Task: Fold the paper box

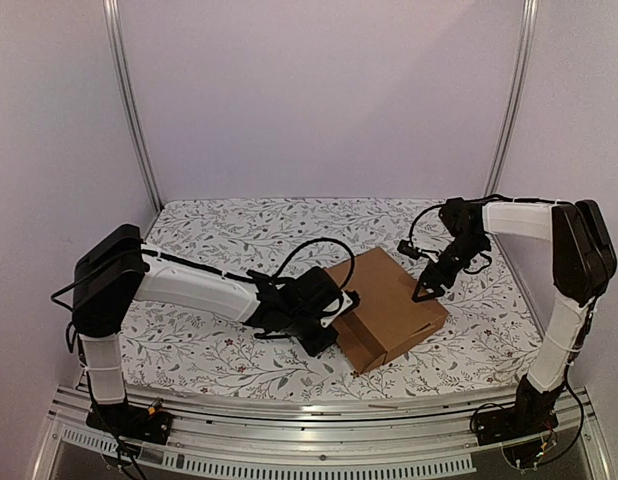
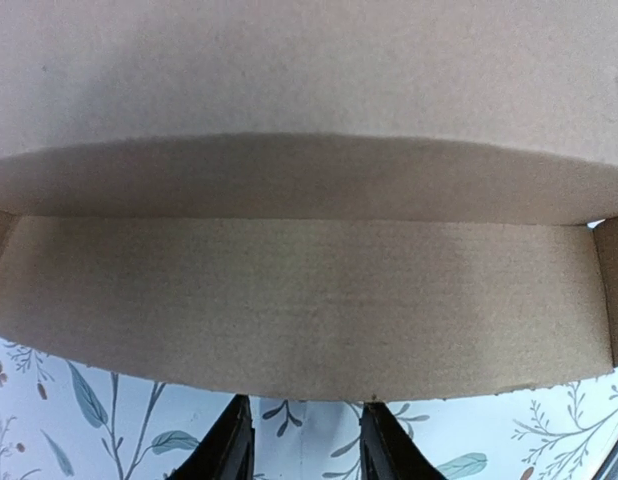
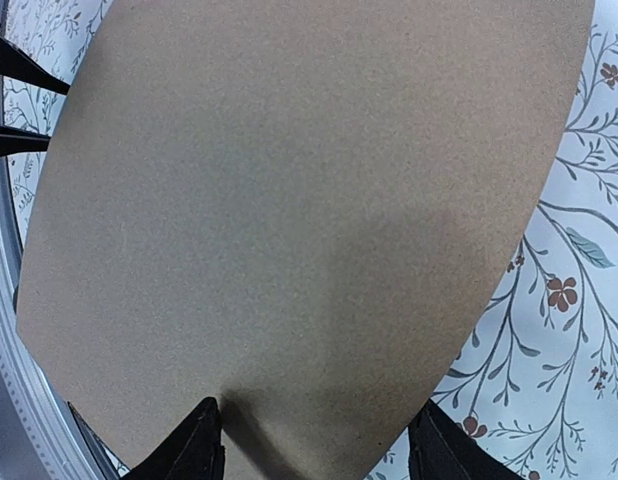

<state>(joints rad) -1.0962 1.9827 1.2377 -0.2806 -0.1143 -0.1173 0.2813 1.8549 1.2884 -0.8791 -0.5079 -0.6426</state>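
Note:
The paper box (image 1: 389, 305) is a shallow brown cardboard mailer lying folded up on the floral cloth, its lid down. My left gripper (image 1: 336, 318) sits low against its left side. In the left wrist view the box's side flap (image 2: 309, 300) fills the frame under the overhanging lid. The left gripper (image 2: 307, 425) stands open, its fingertips (image 2: 232, 432) just at the flap's lower edge with only cloth between them. My right gripper (image 1: 425, 292) points down at the lid's right edge. From the right wrist, the lid (image 3: 289, 200) lies beneath the open right gripper (image 3: 314, 445); one finger (image 3: 194, 445) touches it.
The floral tablecloth (image 1: 219, 240) covers the table. An aluminium rail (image 1: 319, 420) runs along the near edge, and part of it shows beside the box (image 3: 1, 300). White walls and two metal posts (image 1: 134, 110) close the back and sides.

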